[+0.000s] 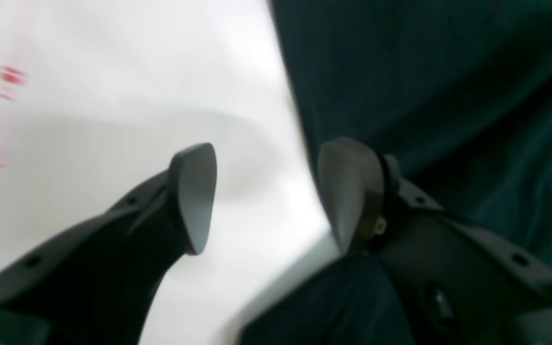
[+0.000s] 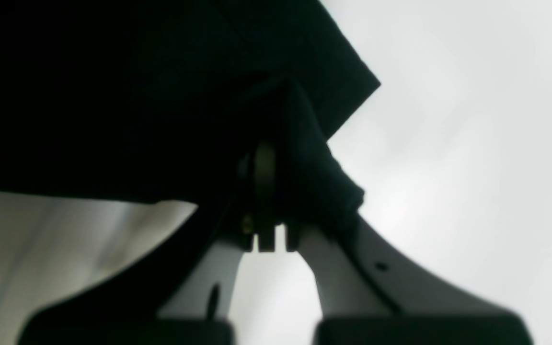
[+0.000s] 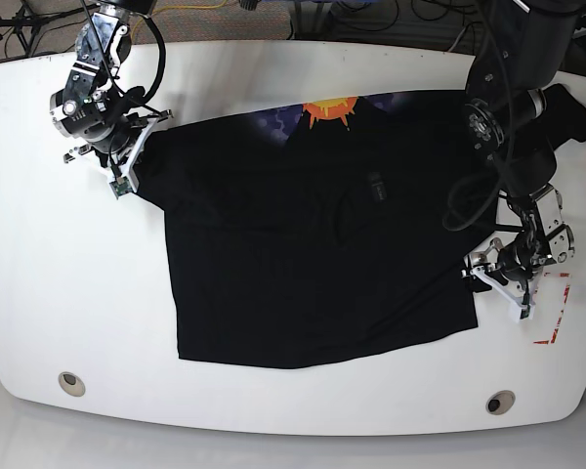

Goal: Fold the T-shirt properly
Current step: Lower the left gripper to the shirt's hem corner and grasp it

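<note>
The black T-shirt (image 3: 303,264) lies spread on the white table (image 3: 273,405), with a strip of orange and purple print (image 3: 330,110) showing at its far edge. My right gripper (image 3: 135,161), at the shirt's upper-left corner, is shut on a bunch of the black cloth (image 2: 314,177). At the shirt's lower-right edge, my left gripper (image 3: 481,273) is open. In the left wrist view the left gripper (image 1: 269,191) straddles the shirt's edge (image 1: 400,86): one finger (image 1: 194,196) is over bare table, the other (image 1: 348,191) over cloth.
Red tape marks (image 3: 557,318) sit on the table just right of the left gripper, also as a red blur (image 1: 10,76). Two round holes (image 3: 70,383) (image 3: 500,402) lie near the front edge. Cables (image 3: 371,18) run behind the table.
</note>
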`<state>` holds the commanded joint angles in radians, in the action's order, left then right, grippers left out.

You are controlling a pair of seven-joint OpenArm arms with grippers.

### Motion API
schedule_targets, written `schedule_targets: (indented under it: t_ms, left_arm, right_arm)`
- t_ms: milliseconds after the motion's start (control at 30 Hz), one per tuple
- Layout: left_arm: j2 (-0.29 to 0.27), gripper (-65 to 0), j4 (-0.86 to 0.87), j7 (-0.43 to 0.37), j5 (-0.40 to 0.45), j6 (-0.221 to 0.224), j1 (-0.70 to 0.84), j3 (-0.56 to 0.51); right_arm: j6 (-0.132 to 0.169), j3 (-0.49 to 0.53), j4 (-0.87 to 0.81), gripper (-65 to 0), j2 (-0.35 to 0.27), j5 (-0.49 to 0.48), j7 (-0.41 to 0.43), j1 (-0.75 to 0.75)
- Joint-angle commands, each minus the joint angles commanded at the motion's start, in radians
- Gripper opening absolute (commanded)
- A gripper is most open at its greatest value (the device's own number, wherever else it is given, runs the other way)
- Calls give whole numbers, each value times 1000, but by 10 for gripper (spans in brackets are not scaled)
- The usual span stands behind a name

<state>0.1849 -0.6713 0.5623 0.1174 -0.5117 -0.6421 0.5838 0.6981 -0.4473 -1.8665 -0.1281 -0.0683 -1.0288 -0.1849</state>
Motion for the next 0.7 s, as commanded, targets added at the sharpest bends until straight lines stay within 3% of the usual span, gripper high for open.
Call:
schedule_targets:
  t_ms: [300, 700]
  left_arm:
    - [-2, -292, 150, -54, -2, 0, -40, 0]
    - [-87, -292, 190, -52, -2, 0, -68, 0]
  right_arm:
    - [0, 0, 0, -650, 0, 0, 0, 12]
    - [0, 0, 0, -650, 0, 0, 0, 14]
